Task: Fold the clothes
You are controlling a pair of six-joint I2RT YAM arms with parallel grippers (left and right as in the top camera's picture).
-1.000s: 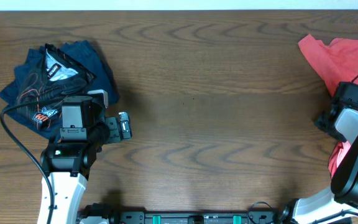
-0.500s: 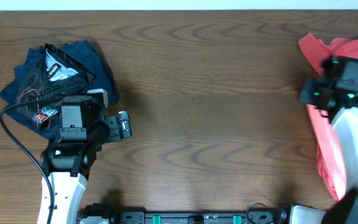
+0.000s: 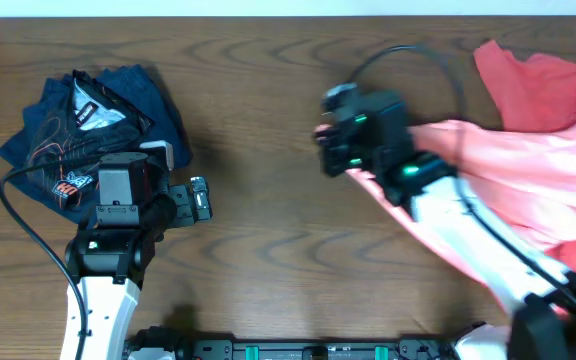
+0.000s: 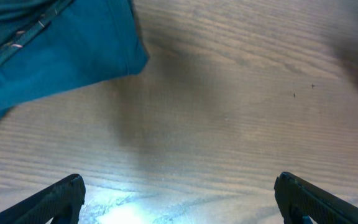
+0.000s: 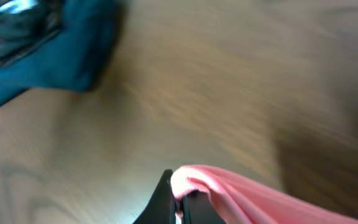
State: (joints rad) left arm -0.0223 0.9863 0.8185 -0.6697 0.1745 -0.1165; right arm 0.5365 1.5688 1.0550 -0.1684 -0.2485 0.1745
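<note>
While the left hand (image 3: pixel 199 200) gapes, right hand (image 5: pixel 179 200) pinches salmon-pink T-shirt (image 3: pixel 528 160); print on navy garment (image 3: pixel 156 105) unreadable.

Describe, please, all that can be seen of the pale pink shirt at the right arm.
The pale pink shirt is soft, plain cloth, lighter than the coral-red shirt that it overlaps at the right end of the table. It is unfolded, stretched in a long wrinkled band toward the table's middle. The right gripper is shut on a bunched edge at the band's left tip, and the right arm crosses above it. Sleeves and collar cannot be made out.
</note>
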